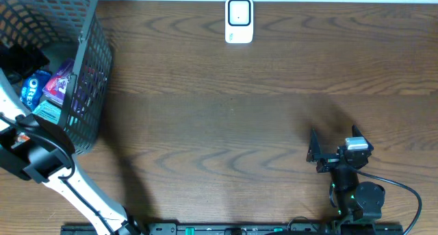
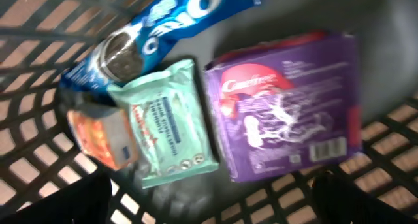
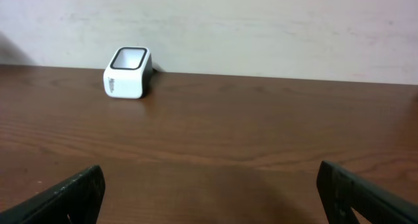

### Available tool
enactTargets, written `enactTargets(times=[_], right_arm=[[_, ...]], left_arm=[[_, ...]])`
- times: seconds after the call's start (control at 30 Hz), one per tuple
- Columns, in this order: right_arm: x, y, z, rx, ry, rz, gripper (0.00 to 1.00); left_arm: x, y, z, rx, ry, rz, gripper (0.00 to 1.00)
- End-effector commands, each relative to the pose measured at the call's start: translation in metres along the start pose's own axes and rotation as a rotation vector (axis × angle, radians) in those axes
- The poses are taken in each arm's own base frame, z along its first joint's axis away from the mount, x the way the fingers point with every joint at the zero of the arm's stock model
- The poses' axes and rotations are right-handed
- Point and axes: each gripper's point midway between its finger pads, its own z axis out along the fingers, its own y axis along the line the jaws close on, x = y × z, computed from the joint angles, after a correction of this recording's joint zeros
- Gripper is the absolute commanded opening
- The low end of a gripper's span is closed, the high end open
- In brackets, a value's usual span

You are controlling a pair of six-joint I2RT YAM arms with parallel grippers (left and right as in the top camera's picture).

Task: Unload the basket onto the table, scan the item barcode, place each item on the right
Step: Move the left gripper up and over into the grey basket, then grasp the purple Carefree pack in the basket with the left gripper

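— Items: where do they lie?
— All in the basket at the table's far left corner. The left wrist view shows an Oreo pack, a green wipes pack just below it, a purple box touching the wipes' side, and an orange packet partly under the wipes.
— Any barcode showing?
— A small striped patch sits near one corner of the purple box, face up; it is too blurred to be sure.
— And the left gripper?
— Above the items, fingers spread wide, nothing between them.
— The scanner?
— Upright at the middle of the far edge, well apart from the basket.
— The right gripper?
— Low over bare wood on the near right, fingers wide apart and empty, pointing towards the scanner but far from it.
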Motion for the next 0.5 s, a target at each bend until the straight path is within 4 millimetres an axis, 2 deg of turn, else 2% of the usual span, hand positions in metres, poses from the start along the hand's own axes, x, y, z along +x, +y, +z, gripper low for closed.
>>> enactTargets(times=[0.0, 0.33, 0.47], right_arm=[[0.001, -0.001, 0.0, 0.001, 0.0, 0.011, 0.99], [0.001, -0.001, 0.0, 0.001, 0.0, 0.011, 0.99], [0.001, -0.001, 0.0, 0.001, 0.0, 0.011, 0.99]], left_arm=[[0.001, 0.011, 0.008, -0.066, 0.013, -0.077, 0.98], [0.01, -0.003, 0.013, -0.074, 0.038, -0.142, 0.98], [0.015, -0.01, 0.024, -0.08, 0.058, -0.124, 0.98]])
